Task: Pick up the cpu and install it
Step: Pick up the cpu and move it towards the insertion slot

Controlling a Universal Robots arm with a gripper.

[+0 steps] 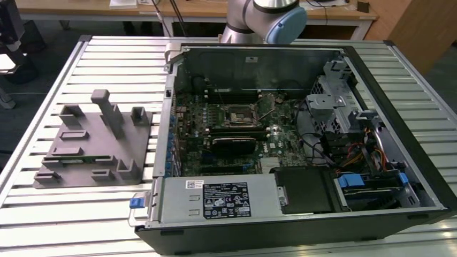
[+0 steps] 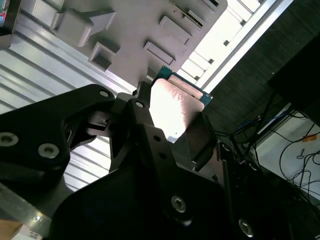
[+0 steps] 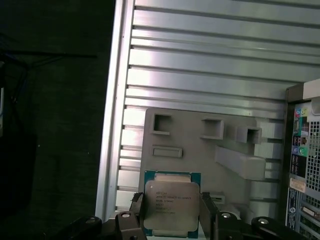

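Note:
The cpu [image 3: 171,204], a small flat square chip with a silvery metal top and a green edge, sits flat between my two black fingers [image 3: 207,214]. My gripper [image 3: 172,216] is shut on it, high above the grey plastic fixture [image 3: 200,145]. In the second wrist view the cpu [image 2: 176,106] shines between the fingers [image 2: 199,136] of the gripper [image 2: 172,122], with the fixture [image 2: 130,30] far behind it. In the exterior view the arm [image 1: 266,16] rises at the back. The black square socket [image 1: 237,113] with its metal frame lies in the middle of the motherboard.
The open computer case [image 1: 357,59] fills the exterior view's right, with a power supply [image 1: 221,199], drive cage [image 1: 335,101] and cables inside. The grey fixture [image 1: 93,142] lies on the slatted metal table [image 1: 107,53] at the exterior view's left, a green memory stick [image 1: 93,158] in it.

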